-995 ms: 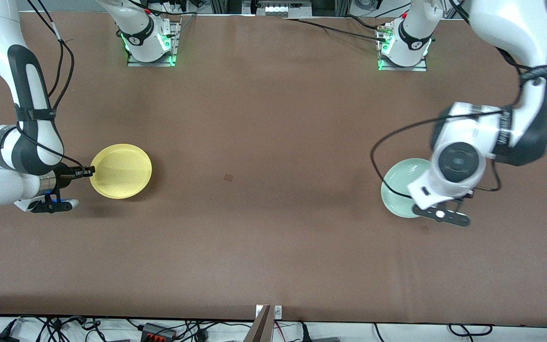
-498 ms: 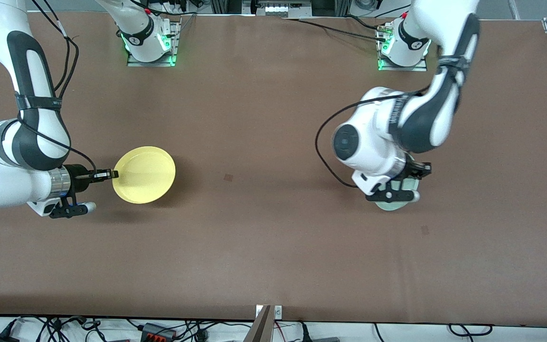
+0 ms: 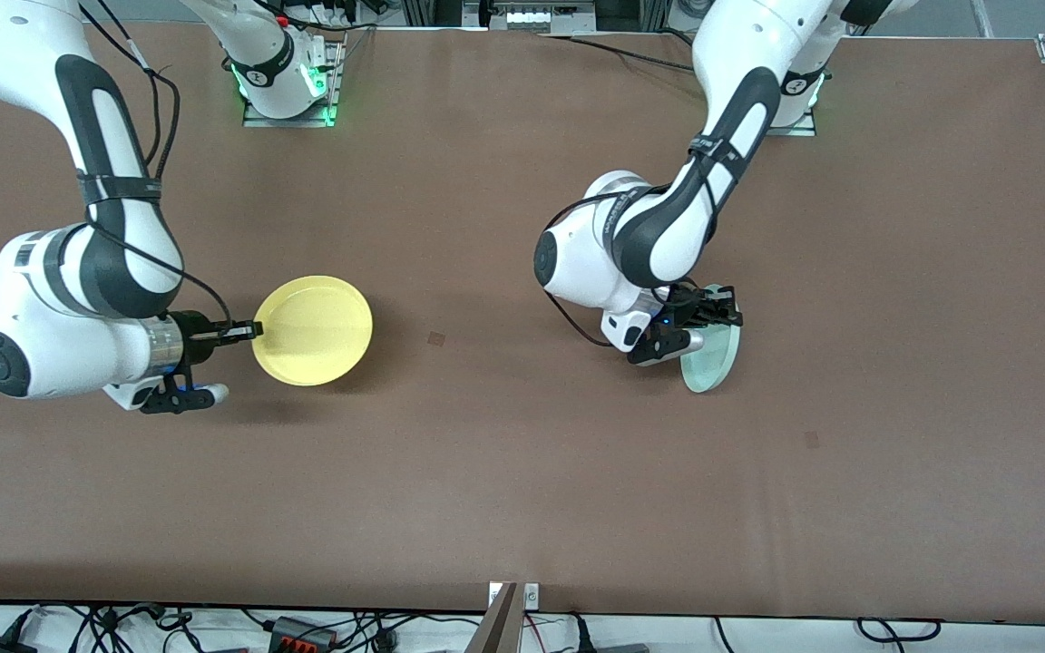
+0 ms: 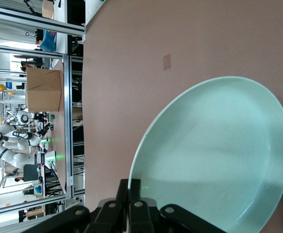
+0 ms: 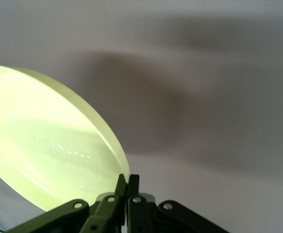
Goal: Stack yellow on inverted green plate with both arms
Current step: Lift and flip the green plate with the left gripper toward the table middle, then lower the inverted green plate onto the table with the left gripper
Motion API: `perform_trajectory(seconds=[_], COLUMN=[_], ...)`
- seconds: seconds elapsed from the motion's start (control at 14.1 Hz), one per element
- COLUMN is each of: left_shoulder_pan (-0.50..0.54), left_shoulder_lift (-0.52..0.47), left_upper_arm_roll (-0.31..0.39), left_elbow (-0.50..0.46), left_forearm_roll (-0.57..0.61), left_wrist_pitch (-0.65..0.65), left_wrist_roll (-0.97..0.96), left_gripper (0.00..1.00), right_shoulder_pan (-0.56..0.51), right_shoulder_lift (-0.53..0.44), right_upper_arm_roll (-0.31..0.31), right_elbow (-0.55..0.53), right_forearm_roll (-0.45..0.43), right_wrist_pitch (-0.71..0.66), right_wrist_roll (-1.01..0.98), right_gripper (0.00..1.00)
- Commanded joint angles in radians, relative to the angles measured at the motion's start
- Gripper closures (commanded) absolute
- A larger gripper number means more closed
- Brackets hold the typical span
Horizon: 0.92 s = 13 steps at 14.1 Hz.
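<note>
Two plates, one in each of my grippers, both lifted clear of the brown table (image 3: 522,472). My right gripper (image 3: 246,333) is clenched on the rim of the yellow plate (image 3: 314,329), pinching the edge that faces my right arm's end of the table. That plate hangs roughly level, hollow side up, over the table's right-arm half, its shadow lying on the cloth just beside it. In the right wrist view the fingertips (image 5: 127,187) meet tightly on the thin yellow rim (image 5: 49,160), with bare table past the plate's curved edge.

My left gripper (image 3: 713,313) is clamped on the rim of the green plate (image 3: 713,354), over the middle of the table toward my left arm's side. This plate is tipped steeply, nearly on edge, so the front view shows it as a narrow ellipse. In the left wrist view its hollow face (image 4: 214,155) fills much of the frame, and the pads (image 4: 134,189) bite the rim.

Between the two plates lies a wide stretch of bare cloth, marked only by a small dark patch (image 3: 435,339). Open table also lies nearer the front camera under both plates.
</note>
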Motion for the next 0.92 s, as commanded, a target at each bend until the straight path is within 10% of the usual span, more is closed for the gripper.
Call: perform_trajectory(seconds=[0.0, 0.5, 0.64, 0.78, 0.85], left_shoulder_pan=[-0.038, -0.076, -0.067, -0.047, -0.036], left_shoulder_lift=[0.051, 0.053, 0.047, 0.038, 0.019], left_upper_arm_roll=[0.012, -0.035, -0.049, -0.061, -0.063], left_elbow=[0.025, 0.024, 0.019, 0.024, 0.022], left_forearm_roll=[0.027, -0.017, -0.026, -0.072, -0.133], left_wrist_pitch=[-0.025, 0.193, 0.247, 0.329, 0.401], left_wrist_roll=[-0.096, -0.297, -0.307, -0.306, -0.306], left_gripper=[0.99, 0.95, 0.58, 0.0, 0.0], right_shoulder_pan=[0.007, 0.008, 0.004, 0.004, 0.01], right_shoulder_lift=[0.001, 0.0, 0.003, 0.004, 0.009], right_upper_arm_roll=[-0.001, -0.004, -0.006, -0.007, -0.006], right_elbow=[0.014, 0.012, 0.012, 0.01, 0.01], right_forearm_roll=[0.018, 0.006, 0.003, 0.009, 0.016], right_wrist_pitch=[-0.016, -0.017, -0.013, -0.01, -0.007], right_wrist_roll=[0.017, 0.011, 0.013, 0.014, 0.017], right_gripper=[1.0, 1.0, 1.0, 1.0, 1.0])
